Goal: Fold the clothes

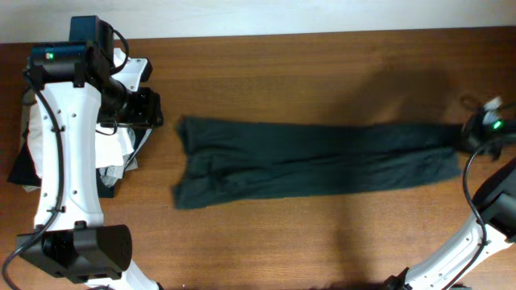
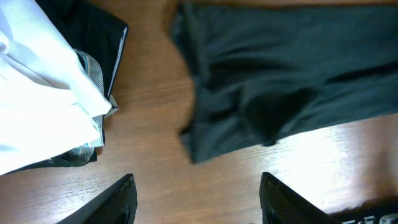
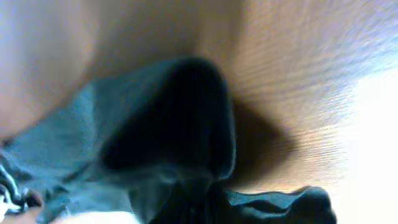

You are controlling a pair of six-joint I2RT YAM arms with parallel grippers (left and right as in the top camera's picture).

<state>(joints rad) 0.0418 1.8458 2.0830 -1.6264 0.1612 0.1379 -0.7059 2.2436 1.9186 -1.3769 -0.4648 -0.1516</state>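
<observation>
The right gripper [image 1: 473,138] sits at the table's far right edge, clenched on the end of the dark T-shirt [image 1: 314,161]; its blurred wrist view shows the cloth bunched and lifted off the wood, casting a shadow; the arm reaches in from the lower right corner. The left gripper [image 2: 200,198] hangs spread wide, nothing between its fingers [image 2: 118,202], over bare table [image 2: 155,106] between the T-shirt's left end and a white shirt [image 2: 37,93] piled on darker garments; its white arm runs up the left side. The T-shirt lies as a long, rumpled band across the table's middle, wider at the left, narrowing toward the right gripper.
</observation>
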